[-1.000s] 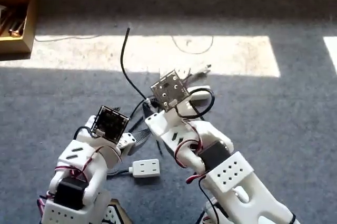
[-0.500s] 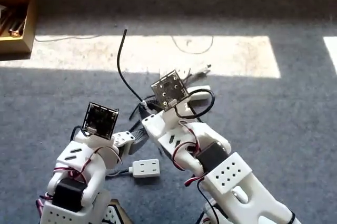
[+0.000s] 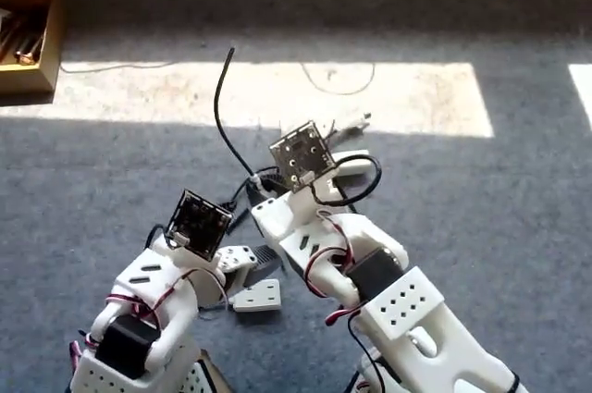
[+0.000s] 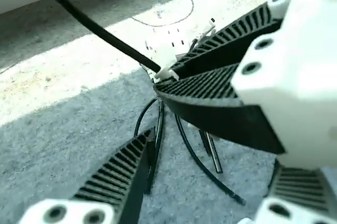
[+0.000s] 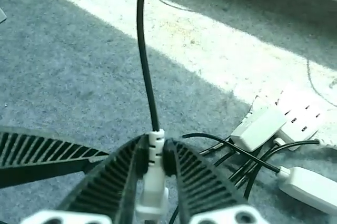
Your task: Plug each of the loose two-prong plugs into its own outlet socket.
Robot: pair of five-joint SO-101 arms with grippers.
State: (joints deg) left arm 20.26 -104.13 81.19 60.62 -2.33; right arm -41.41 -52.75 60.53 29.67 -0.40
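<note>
Plug (image 5: 152, 190), white, is sitting pinched between the pressed-together jaws of the right gripper (image 5: 154, 153), its black cord (image 5: 145, 50) arcing up and away over the carpet (image 5: 63, 66). I am seeing the left gripper (image 3: 257, 262) hovering just beside the right one, jaws spread and gripping nothing, near a white outlet strip (image 3: 259, 296) lying flat on the carpet. Two more outlet blocks (image 5: 297, 113) are lying beyond the right gripper among loose black cables (image 5: 237, 166), at the edge of the sunlit patch (image 3: 416, 97).
</note>
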